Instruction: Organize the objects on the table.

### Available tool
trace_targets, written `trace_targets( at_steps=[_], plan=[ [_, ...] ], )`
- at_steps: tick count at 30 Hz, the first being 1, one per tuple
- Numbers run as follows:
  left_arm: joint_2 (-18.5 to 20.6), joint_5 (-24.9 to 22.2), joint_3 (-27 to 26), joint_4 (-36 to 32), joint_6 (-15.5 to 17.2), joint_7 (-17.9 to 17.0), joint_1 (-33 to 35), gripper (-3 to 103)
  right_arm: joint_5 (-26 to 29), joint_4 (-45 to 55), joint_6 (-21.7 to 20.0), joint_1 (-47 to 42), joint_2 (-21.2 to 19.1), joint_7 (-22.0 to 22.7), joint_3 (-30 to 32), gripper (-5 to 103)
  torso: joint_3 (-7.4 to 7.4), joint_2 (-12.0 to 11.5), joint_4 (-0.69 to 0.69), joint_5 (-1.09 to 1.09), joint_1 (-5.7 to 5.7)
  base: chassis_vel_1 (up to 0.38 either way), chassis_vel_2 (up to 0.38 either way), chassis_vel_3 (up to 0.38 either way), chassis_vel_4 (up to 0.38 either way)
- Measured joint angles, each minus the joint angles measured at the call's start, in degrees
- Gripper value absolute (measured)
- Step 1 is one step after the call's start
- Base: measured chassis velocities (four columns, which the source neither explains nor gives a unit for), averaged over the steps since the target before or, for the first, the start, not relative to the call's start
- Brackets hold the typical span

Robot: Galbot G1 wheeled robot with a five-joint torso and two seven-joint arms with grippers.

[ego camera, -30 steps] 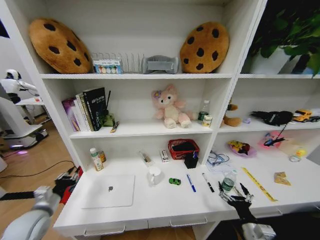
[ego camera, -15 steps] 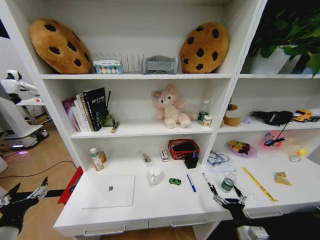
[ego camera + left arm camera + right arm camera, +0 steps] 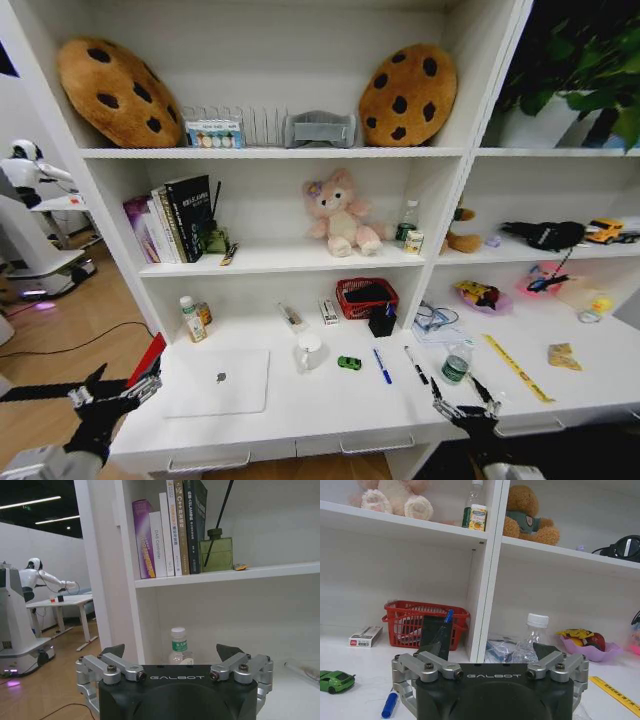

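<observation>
Head view. We see the left gripper at the lower left of the frame, off the left end of the surface, with its jaws spread wide and nothing between them; the arm behind it is cut off by the frame edge. The right gripper sits at the lower right, at the front edge of the surface, jaws also wide and empty. The silver laptop lies closed at lower left of centre. To its right we find a white mug, the green toy car, a blue pen and a black pen. A clear bottle stands just above the right gripper. Behind these, a red basket holds a dark item we cannot identify, and the black pen cup stands just in front of it; its contents are too small to make out here.

Left wrist view. The left gripper fills the lower frame, jaws wide. Between the fingertips we see a small white-capped bottle, its base hidden by the gripper body. Books stand on the shelf above.

Right wrist view. The right gripper shows wide jaws. This view reveals a blue pen tip inside the pen cup. The clear bottle is partly hidden behind the gripper; the toy car lies at the lower left.
</observation>
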Motion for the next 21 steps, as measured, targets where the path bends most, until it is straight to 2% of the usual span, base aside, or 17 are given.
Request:
trace_targets(
  at_steps=[7,13,16,18,21],
  plan=[
    [0.04,0.00,-0.03,0.01,-0.03,0.03,-0.03,100,0.44,1.23,0.78,0.30,0.24,-0.53,0.08,100,0.00,0.00,0.00,-0.01,0.00,0.000,0.000,0.000,0.000],
    [0.12,-0.03,-0.04,0.10,-0.07,0.06,-0.07,100,-0.34,2.83,0.96,0.22,-0.73,-3.40,-0.33,100,0.00,0.00,0.00,-0.01,0.00,0.000,0.000,0.000,0.000],
    [0.16,-0.05,-0.04,0.14,-0.09,0.08,-0.08,100,-0.21,2.96,-0.10,0.96,-1.96,-5.34,-1.51,100,0.00,0.00,0.00,0.00,0.00,0.000,0.000,0.000,0.000],
    [0.18,-0.06,-0.04,0.16,-0.12,0.09,-0.09,100,2.08,3.58,-1.33,1.66,-4.30,-7.53,-2.07,100,0.00,0.00,0.00,-0.01,0.01,0.000,0.000,0.000,0.000],
    [0.19,-0.07,-0.04,0.18,-0.12,0.10,-0.10,100,3.06,3.86,-1.69,2.34,-6.24,-8.11,-1.92,100,0.00,0.00,0.01,-0.01,0.01,0.000,0.000,0.000,0.000]
  ],
)
